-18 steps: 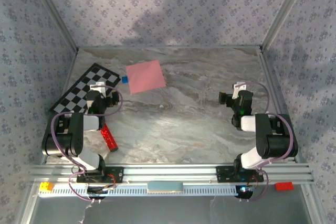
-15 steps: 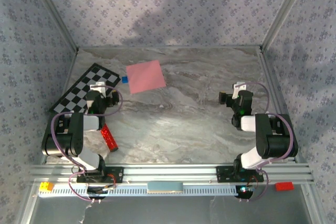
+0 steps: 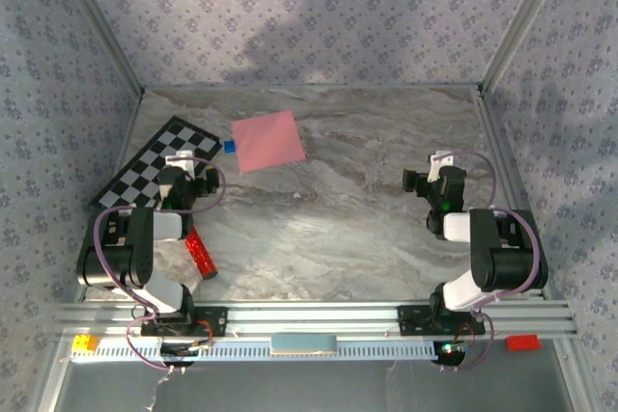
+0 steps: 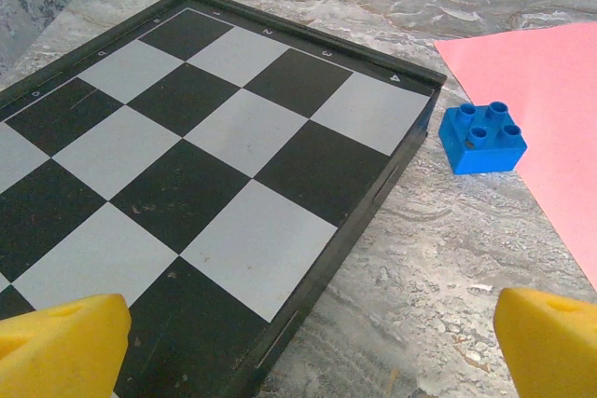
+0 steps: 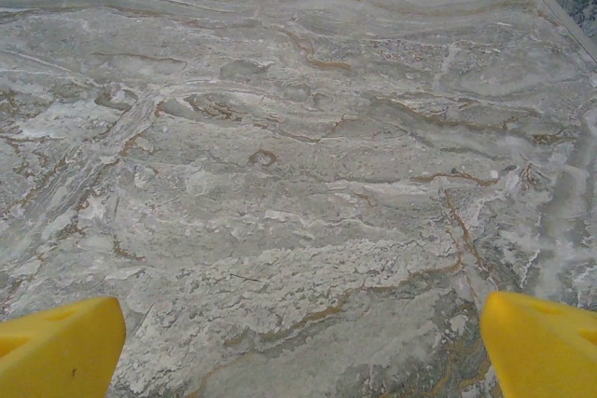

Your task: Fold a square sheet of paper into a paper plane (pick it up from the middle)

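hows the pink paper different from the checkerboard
The paper is plain pink; the checkerboard is black and white squares. The paper is smaller than the checkerboard. The paper is a thin sheet; the checkerboard is thicker, with a dark raised rim. Both lie flat on the table, either side of the blue brick.

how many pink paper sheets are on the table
1. The square sheet of paper lies flat at the back left, just right of the blue brick and the checkerboard; none seems hidden.
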Motion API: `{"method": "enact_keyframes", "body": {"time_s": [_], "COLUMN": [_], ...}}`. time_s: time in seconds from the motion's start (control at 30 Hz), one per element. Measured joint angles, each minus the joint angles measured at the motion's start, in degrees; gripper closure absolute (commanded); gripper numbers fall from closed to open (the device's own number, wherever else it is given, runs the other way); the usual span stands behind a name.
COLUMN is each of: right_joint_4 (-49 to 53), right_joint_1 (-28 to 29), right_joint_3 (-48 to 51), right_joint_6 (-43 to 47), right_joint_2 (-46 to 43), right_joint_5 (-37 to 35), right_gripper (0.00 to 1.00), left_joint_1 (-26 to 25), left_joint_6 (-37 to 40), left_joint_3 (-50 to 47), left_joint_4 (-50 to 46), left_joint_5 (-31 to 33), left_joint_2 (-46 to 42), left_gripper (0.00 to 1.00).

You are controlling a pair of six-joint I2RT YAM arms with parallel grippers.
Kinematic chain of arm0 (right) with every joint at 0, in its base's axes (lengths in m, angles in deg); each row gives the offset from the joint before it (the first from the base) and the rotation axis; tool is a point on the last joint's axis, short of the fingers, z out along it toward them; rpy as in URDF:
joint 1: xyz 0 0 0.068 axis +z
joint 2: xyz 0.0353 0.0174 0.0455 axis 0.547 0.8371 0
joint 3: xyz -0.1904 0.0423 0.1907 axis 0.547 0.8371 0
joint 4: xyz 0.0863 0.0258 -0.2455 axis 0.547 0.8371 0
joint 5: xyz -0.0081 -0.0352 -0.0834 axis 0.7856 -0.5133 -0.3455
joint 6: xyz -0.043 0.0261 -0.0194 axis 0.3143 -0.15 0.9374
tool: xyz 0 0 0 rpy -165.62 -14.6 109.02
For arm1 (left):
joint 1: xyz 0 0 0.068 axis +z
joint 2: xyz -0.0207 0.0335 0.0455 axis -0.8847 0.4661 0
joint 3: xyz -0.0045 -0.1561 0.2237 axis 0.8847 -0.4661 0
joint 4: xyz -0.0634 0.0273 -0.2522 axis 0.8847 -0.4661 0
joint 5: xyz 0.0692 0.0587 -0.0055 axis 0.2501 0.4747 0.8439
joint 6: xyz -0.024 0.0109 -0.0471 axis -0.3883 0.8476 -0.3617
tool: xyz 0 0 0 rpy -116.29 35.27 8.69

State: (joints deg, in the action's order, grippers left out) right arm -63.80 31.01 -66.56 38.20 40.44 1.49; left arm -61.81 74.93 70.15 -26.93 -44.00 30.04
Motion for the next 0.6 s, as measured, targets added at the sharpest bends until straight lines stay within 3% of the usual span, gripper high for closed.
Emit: {"method": "enact_keyframes", "body": {"time_s": [0.6], "right_joint_4": [0.0], "right_joint_1": [-0.39], "right_joint_3": [0.0], "right_joint_6": [0.02], "right_joint_2": [0.0], "right_joint_5": [1.42], "right_gripper": [0.0], "left_joint_1": [0.13], "left_joint_6": [0.04], "left_joint_3": [0.0], "left_joint_4": [0.04], "left_joint_5": [-0.46], "left_joint_2": [0.0], "left_gripper": [0.0]}}
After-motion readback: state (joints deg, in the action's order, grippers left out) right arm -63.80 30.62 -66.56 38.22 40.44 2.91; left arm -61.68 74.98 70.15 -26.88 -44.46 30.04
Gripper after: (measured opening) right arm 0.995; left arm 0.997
